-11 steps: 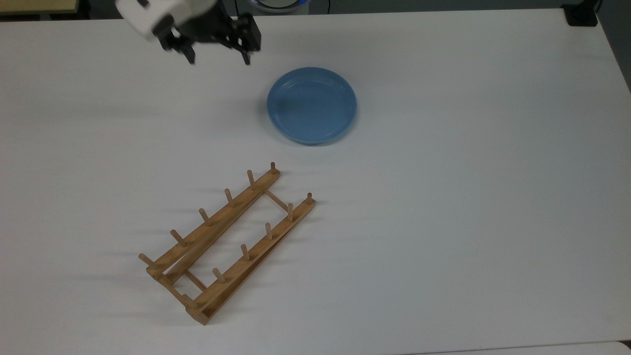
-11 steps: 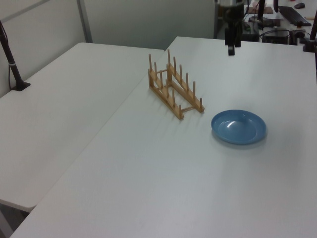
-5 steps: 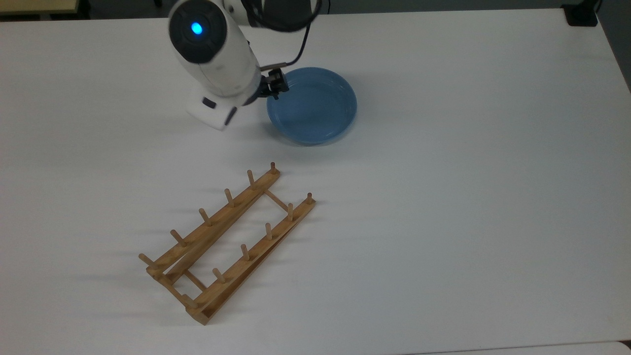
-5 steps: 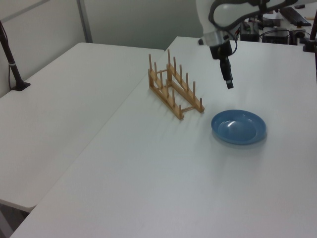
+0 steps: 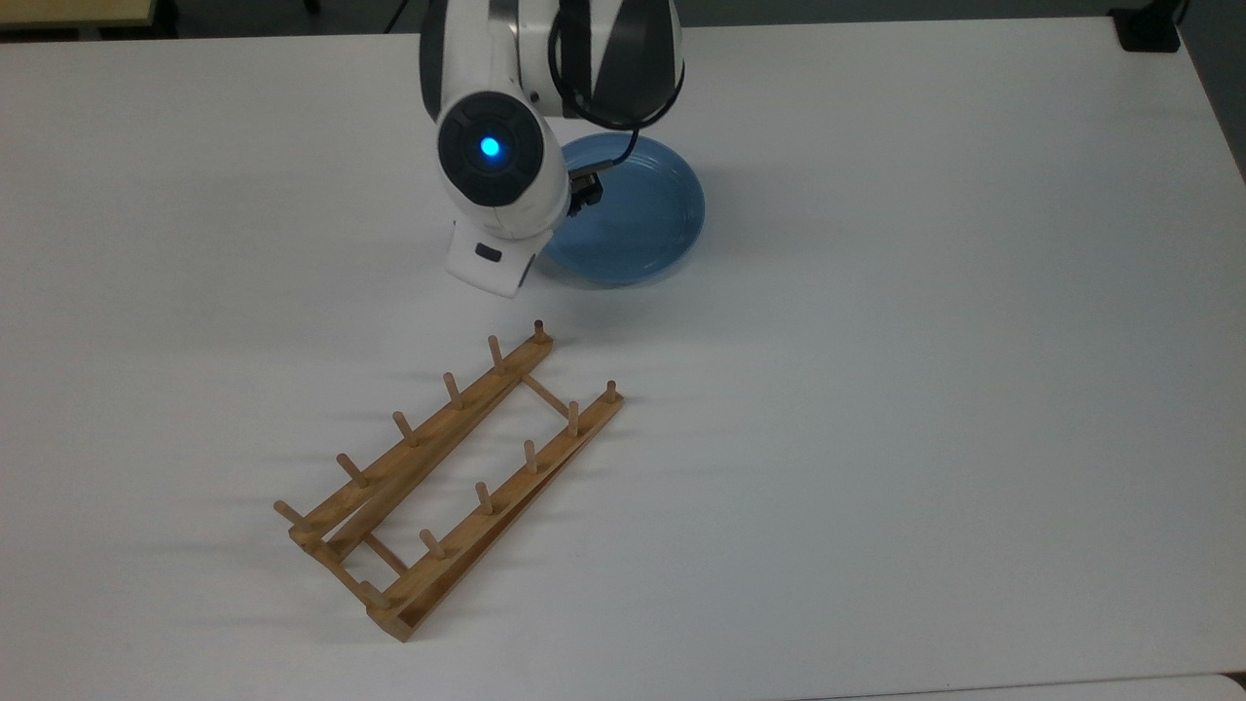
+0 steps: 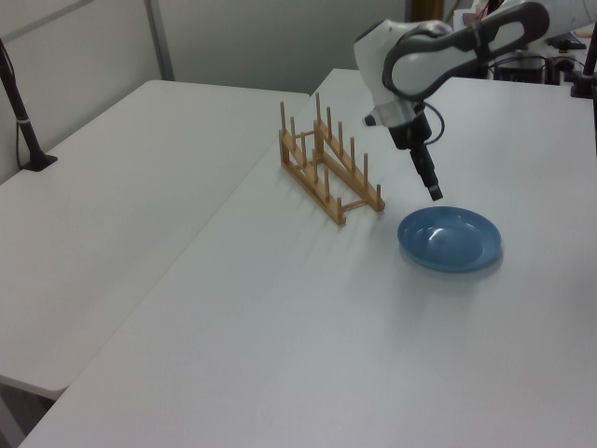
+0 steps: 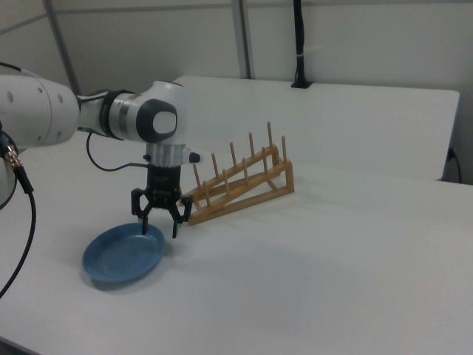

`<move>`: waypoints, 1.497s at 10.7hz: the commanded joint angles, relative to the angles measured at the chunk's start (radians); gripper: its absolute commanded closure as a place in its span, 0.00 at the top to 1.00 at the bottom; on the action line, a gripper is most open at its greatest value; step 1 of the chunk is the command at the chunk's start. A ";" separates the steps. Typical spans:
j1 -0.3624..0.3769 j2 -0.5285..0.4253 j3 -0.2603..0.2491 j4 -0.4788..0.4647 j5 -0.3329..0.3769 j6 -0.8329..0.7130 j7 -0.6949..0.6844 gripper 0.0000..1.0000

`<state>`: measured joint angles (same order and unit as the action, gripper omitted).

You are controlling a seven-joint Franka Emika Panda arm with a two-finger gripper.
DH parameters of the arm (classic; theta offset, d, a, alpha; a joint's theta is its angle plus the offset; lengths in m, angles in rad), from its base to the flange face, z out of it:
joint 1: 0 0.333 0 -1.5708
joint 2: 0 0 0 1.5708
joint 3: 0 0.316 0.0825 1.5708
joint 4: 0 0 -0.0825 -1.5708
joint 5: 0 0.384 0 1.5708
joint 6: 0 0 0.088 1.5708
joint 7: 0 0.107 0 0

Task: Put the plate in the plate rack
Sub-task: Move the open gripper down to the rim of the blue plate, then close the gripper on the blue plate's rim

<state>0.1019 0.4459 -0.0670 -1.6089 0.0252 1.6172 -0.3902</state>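
Observation:
The light-blue plate (image 5: 647, 219) (image 6: 451, 239) (image 7: 118, 257) lies flat on the white table. My gripper (image 7: 159, 228) (image 6: 435, 192) hangs open just above the plate's rim on the side facing the plate rack. In the right view one finger is over the plate and the other is outside the rim, with nothing held. In the top view the arm covers the fingers and the plate's left edge. The wooden plate rack (image 5: 448, 477) (image 6: 326, 163) (image 7: 236, 185) stands empty a short way from the plate.
A second white table (image 6: 121, 177) adjoins this one along a seam. A black post (image 6: 23, 121) (image 7: 299, 44) stands on it. A black base (image 5: 1149, 29) sits at the top view's upper right corner. A cable (image 7: 18, 222) hangs from the arm.
The arm has swung from the top view's upper left toward the plate and lowered. The gripper now hovers at the plate's rim. Plate and rack have not moved.

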 commanded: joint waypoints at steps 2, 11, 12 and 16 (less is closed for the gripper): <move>0.039 0.028 -0.008 -0.048 -0.038 0.096 -0.021 0.63; 0.058 0.030 -0.008 -0.065 -0.070 0.099 -0.025 0.00; 0.058 0.028 -0.007 -0.063 -0.070 0.095 -0.035 0.00; 0.055 -0.016 -0.007 -0.049 -0.070 0.086 -0.065 0.00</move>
<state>0.1474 0.4814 -0.0669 -1.6435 -0.0313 1.6946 -0.4303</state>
